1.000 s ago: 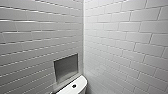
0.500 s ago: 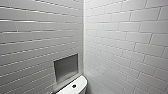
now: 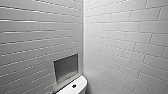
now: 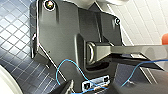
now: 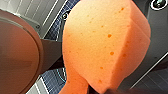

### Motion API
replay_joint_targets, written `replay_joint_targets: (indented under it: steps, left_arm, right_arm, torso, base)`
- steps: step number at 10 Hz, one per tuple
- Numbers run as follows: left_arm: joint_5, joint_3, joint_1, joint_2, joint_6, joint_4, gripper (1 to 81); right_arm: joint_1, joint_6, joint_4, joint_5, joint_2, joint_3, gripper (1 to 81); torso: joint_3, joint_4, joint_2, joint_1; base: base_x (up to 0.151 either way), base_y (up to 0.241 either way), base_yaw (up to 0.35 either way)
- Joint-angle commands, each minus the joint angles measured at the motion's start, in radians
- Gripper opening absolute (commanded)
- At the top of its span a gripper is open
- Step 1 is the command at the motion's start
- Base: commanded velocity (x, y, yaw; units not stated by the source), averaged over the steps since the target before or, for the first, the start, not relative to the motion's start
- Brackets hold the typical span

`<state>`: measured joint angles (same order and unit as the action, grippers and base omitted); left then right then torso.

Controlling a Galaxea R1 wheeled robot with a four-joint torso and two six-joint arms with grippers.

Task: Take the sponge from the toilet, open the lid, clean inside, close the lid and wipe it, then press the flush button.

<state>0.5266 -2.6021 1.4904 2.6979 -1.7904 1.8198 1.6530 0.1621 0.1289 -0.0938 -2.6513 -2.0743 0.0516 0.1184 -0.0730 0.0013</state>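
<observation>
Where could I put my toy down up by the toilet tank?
The white tank top is bare around the flush button in its middle. The wall niche just above looks bare too. Tight spot: the tank's end by the tiled corner.

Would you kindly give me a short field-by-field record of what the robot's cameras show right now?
walls: pale brick-pattern tiles, meeting in a corner
niche: recessed in the left-hand wall, near the corner
toilet tank top: white, at the head view's lower edge
flush button: dark, round, on the tank top
sponge: orange, held up by the right arm, close to its wrist camera
floor: dark small square tiles
</observation>
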Motion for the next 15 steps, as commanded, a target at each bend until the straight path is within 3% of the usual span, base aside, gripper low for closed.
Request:
replay_joint_targets:
  steps: [1,2,3,4,5,6,7,9,12,15]
  left_arm:
    - [0.001,-0.085,-0.042,0.014,-0.004,-0.042,81.1]
    - [0.001,-0.121,-0.029,0.036,0.026,-0.095,81.1]
    - [0.003,-0.144,-0.017,0.051,0.165,-0.134,81.1]
    - [-0.019,-0.174,0.014,0.063,0.313,-0.280,81.1]
    - [-0.036,-0.207,0.038,0.079,0.425,-0.428,81.1]
    - [-0.051,-0.219,0.055,0.093,0.480,-0.493,81.1]
    - [-0.112,-0.220,0.080,0.123,0.590,-0.593,81.1]
    - [-0.244,-0.214,0.121,0.203,0.980,-0.933,81.1]
    - [-0.336,-0.196,0.118,0.254,1.431,-1.306,81.1]
    - [-0.508,0.052,0.052,0.165,1.727,-1.517,81.1]
  right_arm:
    - [-0.044,0.002,0.008,0.057,0.006,-0.007,1.0]
    - [-0.044,0.002,0.008,0.057,0.008,-0.009,1.0]
    - [-0.044,0.002,0.009,0.057,0.009,-0.009,1.0]
    - [-0.043,0.002,0.009,0.057,0.009,-0.009,1.0]
    - [-0.044,0.002,0.011,0.057,0.009,-0.009,1.0]
    - [-0.044,0.002,0.012,0.057,0.008,-0.009,1.0]
    - [-0.046,0.002,0.014,0.057,0.008,-0.007,1.0]
    - [-0.047,0.002,0.015,0.057,0.005,-0.009,1.0]
    - [-0.048,0.004,0.014,0.057,-0.002,-0.009,1.0]
    - [-0.049,0.004,0.012,0.057,-0.002,-0.009,1.0]
  torso:
    - [0.000,0.000,0.000,0.000]
    - [0.000,0.000,0.000,0.000]
    - [0.000,0.000,0.000,0.000]
    - [0.000,0.000,0.000,0.000]
    - [0.000,0.000,0.000,0.000]
    - [0.000,0.000,0.000,0.000]
    - [0.000,0.000,0.000,0.000]
    - [0.000,0.000,0.000,0.000]
    - [0.000,0.000,0.000,0.000]
    - [0.000,0.000,0.000,0.000]
  base:
    - [0.000,0.000,0.000]
    - [0.000,0.000,0.000]
    - [0.000,0.000,0.000]
    - [0.000,0.000,0.000]
    - [0.000,0.000,0.000]
    - [0.000,0.000,0.000]
    - [0.000,0.000,0.000]
    - [0.000,0.000,0.000]
    - [0.000,0.000,0.000]
    - [0.000,0.000,0.000]
